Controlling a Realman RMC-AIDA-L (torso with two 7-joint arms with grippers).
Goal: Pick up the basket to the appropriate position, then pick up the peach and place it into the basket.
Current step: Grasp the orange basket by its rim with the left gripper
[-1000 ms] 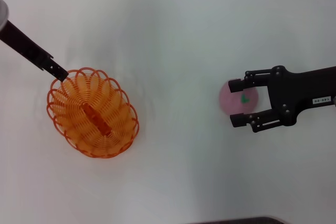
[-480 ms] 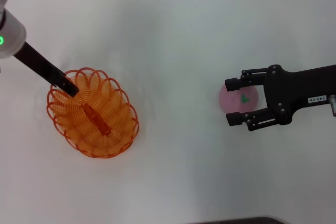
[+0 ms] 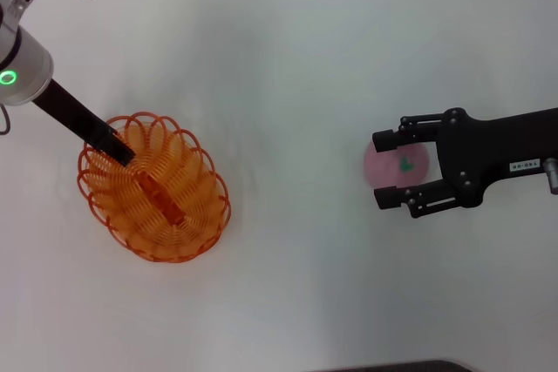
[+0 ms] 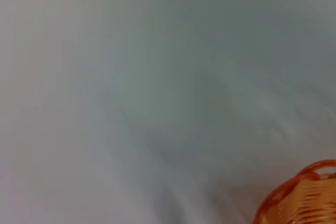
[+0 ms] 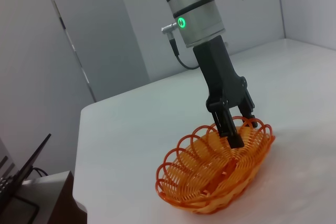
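Note:
The orange basket (image 3: pixel 155 189) lies on the white table at the left, and it also shows as basket (image 5: pixel 212 174) and as a piece of rim (image 4: pixel 302 192). My left gripper (image 3: pixel 120 151) comes down on its far-left rim; its two fingers (image 5: pixel 234 132) stand a little apart, one inside the rim and one outside. At the right, the pink peach (image 3: pixel 390 167) sits on the table below my open right gripper (image 3: pixel 384 169). Both fingers are above the peach, and I see no contact.
The white table (image 3: pixel 288 58) spreads wide between basket and peach. A dark strip (image 3: pixel 392 366) marks the near edge. Off the table's end, the right wrist view shows a dark laptop-like thing (image 5: pixel 23 174) and grey walls.
My left gripper has slid from the outer edge of the basket's rim to over the rim; the basket has stayed put. The right gripper has crept slightly left above the peach.

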